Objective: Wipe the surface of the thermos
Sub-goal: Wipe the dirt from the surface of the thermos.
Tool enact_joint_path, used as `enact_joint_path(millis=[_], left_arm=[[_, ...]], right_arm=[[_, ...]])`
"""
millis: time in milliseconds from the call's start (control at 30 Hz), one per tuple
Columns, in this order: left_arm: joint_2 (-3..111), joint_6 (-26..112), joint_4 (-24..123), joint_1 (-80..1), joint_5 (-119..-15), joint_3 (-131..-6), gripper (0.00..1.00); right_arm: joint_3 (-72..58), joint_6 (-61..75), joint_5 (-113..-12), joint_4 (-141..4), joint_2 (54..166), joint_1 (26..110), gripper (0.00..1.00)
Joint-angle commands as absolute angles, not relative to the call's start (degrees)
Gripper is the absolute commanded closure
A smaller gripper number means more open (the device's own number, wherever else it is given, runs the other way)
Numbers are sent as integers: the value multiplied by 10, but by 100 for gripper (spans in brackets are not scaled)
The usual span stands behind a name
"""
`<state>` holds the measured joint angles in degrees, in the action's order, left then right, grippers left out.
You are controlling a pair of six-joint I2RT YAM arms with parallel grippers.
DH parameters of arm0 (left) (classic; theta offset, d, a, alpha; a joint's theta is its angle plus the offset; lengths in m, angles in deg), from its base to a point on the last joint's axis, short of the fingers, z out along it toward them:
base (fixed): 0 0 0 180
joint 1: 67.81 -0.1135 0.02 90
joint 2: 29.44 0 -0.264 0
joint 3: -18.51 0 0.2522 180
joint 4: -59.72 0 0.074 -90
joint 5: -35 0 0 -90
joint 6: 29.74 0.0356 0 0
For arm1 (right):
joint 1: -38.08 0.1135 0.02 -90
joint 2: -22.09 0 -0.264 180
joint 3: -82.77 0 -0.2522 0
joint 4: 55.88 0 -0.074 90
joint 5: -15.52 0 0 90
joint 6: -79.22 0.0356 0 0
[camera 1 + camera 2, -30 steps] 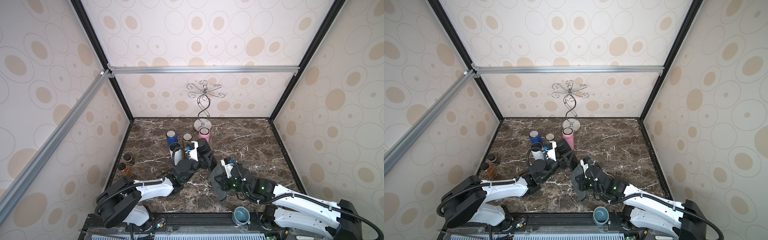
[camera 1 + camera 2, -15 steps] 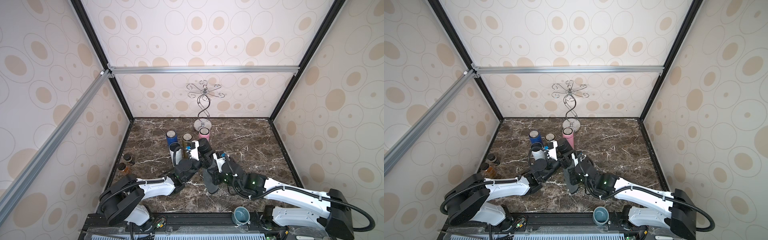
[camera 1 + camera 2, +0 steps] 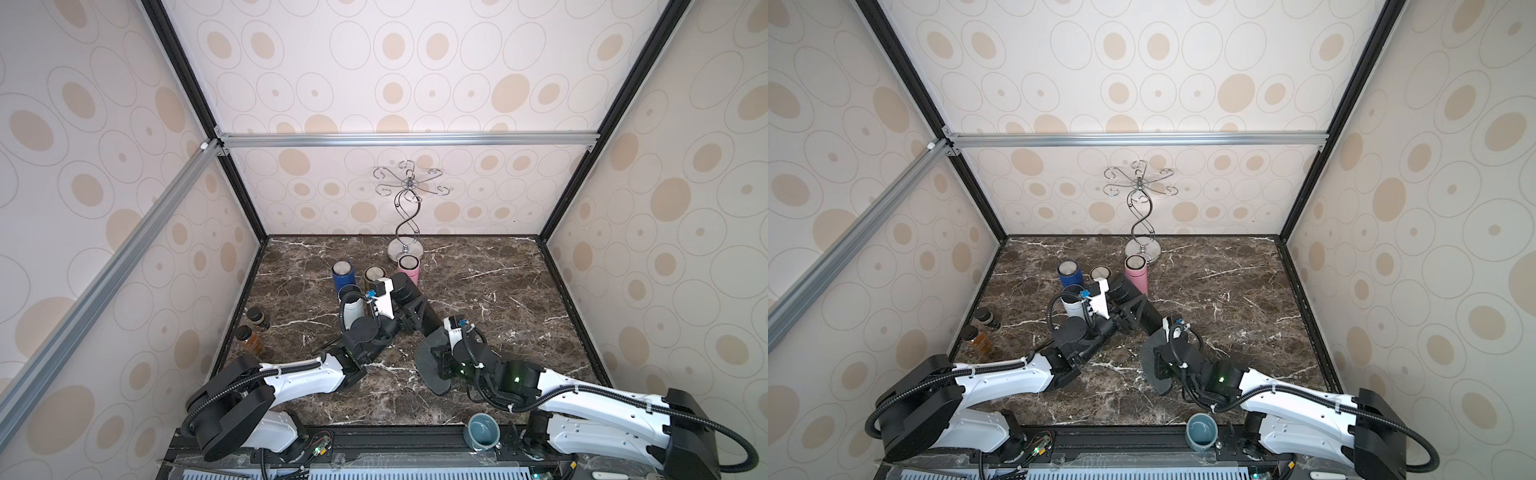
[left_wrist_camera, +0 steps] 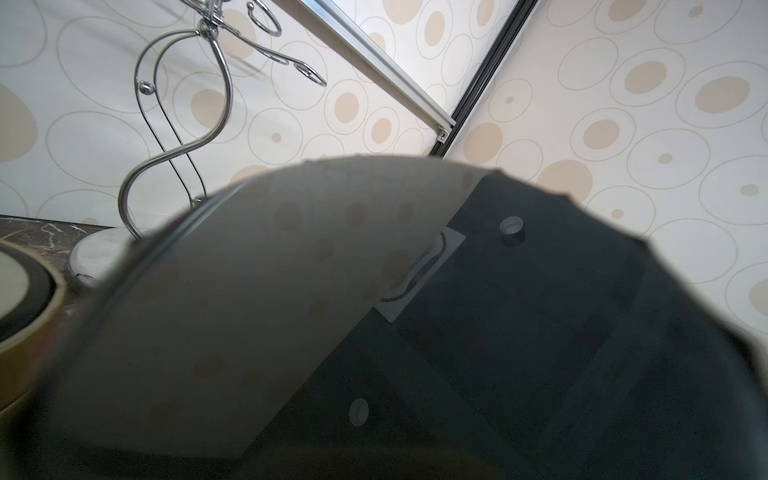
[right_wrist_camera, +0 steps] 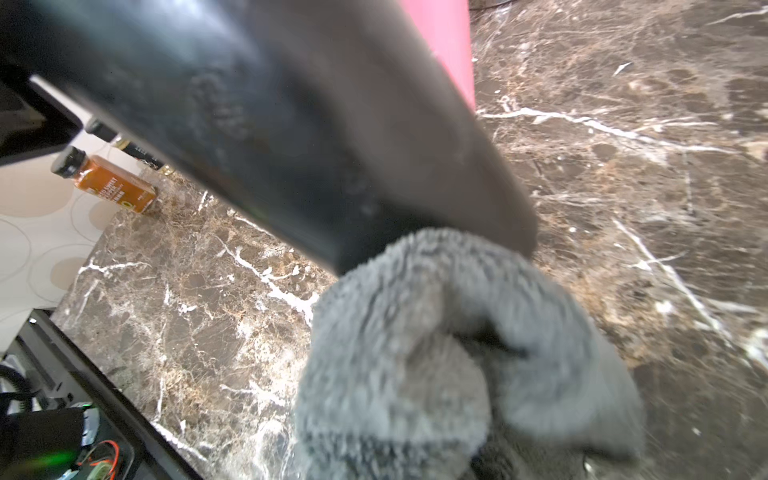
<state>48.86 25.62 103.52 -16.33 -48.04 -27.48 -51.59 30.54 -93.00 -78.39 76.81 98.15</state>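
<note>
Left hand (image 3: pixel 409 311) clamps tilted thermos (image 3: pixel 432 324); right hand (image 3: pixel 444 360), pinching cloth (image 3: pixel 428 374), sits at thermos's lower end, in line with its axis.

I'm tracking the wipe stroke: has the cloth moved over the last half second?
Yes. The cloth has slid back toward the cup at the front edge, away from the pink thermos.

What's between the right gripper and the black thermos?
A grey cloth, bunched against the thermos at its lower end. The right wrist view shows it best.
</note>
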Motion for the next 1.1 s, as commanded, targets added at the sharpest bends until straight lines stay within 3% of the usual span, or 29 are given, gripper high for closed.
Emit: enact_joint_path(millis=[0, 267, 400, 733, 833, 1067], left_arm=[[460, 276, 1052, -161, -471, -286, 100], [444, 296, 1039, -169, -452, -269, 100], [431, 303, 1039, -172, -462, -256, 100], [361, 349, 966, -201, -620, -242, 100], [356, 361, 942, -218, -682, -245, 100], [371, 391, 959, -231, -798, -252, 100]], right_arm=[[-526, 319, -952, -814, 708, 978, 100], [-533, 279, -889, -860, 537, 978, 100], [-514, 270, -942, -917, 475, 977, 100], [-416, 171, -986, -947, 540, 920, 100], [-401, 153, -898, -923, 561, 851, 100], [-419, 226, -549, -780, 631, 673, 100]])
